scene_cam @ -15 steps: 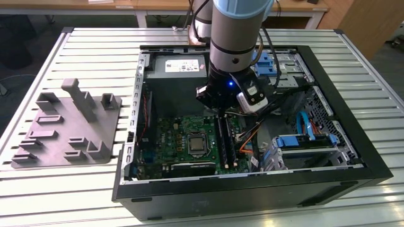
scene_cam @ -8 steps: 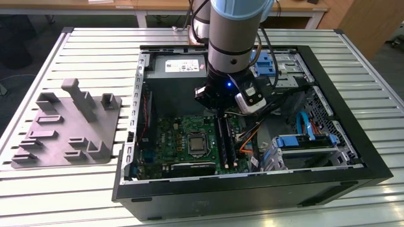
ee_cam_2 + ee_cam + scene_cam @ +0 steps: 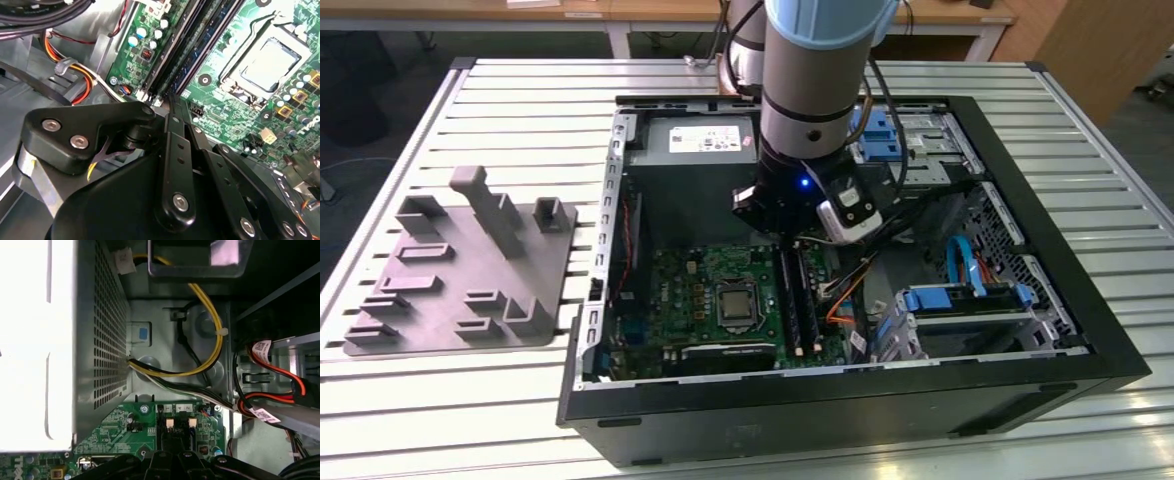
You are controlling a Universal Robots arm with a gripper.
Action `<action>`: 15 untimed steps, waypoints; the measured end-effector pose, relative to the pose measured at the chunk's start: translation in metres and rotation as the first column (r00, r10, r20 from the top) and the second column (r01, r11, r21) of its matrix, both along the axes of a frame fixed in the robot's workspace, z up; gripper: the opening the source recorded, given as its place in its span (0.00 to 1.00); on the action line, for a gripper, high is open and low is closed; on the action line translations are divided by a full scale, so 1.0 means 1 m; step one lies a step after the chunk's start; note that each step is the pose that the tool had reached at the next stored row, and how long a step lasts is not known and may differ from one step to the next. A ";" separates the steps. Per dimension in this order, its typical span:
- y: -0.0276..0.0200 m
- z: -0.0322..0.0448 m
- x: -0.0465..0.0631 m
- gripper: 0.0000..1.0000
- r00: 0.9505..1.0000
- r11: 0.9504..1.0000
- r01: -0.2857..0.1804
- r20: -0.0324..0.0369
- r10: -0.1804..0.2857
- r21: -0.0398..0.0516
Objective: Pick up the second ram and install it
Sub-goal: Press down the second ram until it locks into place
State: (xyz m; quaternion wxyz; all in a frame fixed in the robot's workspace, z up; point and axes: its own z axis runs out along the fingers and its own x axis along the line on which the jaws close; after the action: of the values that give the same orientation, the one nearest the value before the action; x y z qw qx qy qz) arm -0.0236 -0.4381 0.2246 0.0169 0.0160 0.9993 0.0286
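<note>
My gripper (image 3: 786, 230) hangs low inside the open computer case, over the far end of the black memory slots on the green motherboard (image 3: 700, 270). In the second wrist view its black links lie folded close together, and the gripper (image 3: 168, 102) ends right at the slot ends. The second ram (image 3: 194, 46) looks like a long dark stick lying along the slots (image 3: 793, 300), beside another dark strip. Whether the tips touch it I cannot tell. In the first wrist view the gripper (image 3: 180, 459) sits just below the white slot latches (image 3: 170, 423).
The CPU socket (image 3: 267, 62) lies beside the slots. Orange and black cables (image 3: 75, 80) run close to the gripper. The power supply (image 3: 700, 140) and blue drive cages (image 3: 961, 305) fill the case's other sides. A grey parts fixture (image 3: 467, 270) lies at the exterior view's left.
</note>
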 end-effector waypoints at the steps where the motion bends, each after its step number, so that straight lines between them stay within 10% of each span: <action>1: 0.0000 0.0000 0.000 0.10 1.000 1.000 0.000 0.000 0.000 0.000; 15: 0.0000 -0.0056 0.000 0.10 1.000 1.000 0.000 0.000 0.000 0.000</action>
State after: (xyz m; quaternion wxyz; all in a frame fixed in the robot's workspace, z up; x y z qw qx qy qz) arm -0.0238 -0.4380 0.2190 0.0169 0.0160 0.9993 0.0287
